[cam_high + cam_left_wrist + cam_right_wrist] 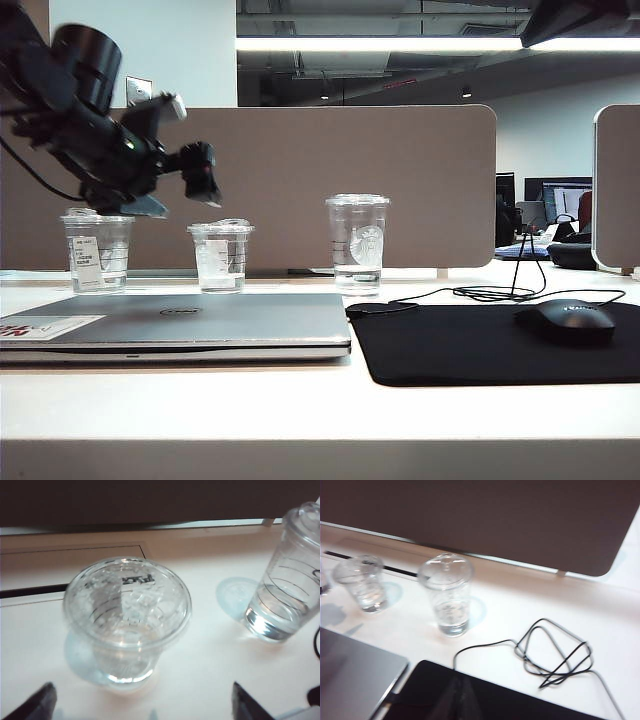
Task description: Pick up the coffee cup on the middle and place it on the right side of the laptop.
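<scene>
The coffee cup (221, 256) is the short clear cup with a rumpled lid, standing in the middle of a row of cups behind the closed silver laptop (180, 322). My left gripper (190, 170) hangs in the air above and to the left of it. From the left wrist the coffee cup (127, 615) sits just ahead of my left gripper (142, 712), which is open, its dark fingertips (35, 705) spread wider than the cup and apart from it. My right gripper (465, 702) is shut and empty over the black mouse pad (510, 702), with the coffee cup (362, 582) and the laptop (355, 670) off to one side.
A wider labelled cup (97, 250) stands at the left of the row and a taller logo cup (357, 240) at the right. The mouse pad (480, 345) with a mouse (565, 320) lies right of the laptop. A coiled black cable (500, 292) lies behind the pad, before a brown partition (380, 170).
</scene>
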Controlling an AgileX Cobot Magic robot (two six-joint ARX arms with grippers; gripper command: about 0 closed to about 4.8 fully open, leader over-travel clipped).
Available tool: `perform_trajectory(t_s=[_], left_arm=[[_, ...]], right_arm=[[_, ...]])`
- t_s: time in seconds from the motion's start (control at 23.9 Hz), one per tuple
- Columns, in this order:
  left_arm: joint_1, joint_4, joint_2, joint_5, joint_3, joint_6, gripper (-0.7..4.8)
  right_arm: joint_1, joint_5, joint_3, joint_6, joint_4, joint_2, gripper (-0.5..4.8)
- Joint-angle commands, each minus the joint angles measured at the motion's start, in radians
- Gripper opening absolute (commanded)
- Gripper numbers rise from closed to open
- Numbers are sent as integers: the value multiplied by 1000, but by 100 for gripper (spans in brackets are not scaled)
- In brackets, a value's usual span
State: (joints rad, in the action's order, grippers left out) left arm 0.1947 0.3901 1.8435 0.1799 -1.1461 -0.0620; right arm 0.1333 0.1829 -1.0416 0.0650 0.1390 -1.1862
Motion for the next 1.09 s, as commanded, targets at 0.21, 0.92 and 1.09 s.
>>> perform_trajectory(t_s=[0.21,0.92,1.09], left_arm=[[14,-52,148,-23,-171,2,479],[34,56,296,-72,-223,6,479],[38,92,327,-92,-223,5,479]], right_arm=[[0,-80,-6,25,-243,-20,-5],[0,-107,-8,67,-251,-71,-5],[0,-106,-7,68,-239,-84,-5]])
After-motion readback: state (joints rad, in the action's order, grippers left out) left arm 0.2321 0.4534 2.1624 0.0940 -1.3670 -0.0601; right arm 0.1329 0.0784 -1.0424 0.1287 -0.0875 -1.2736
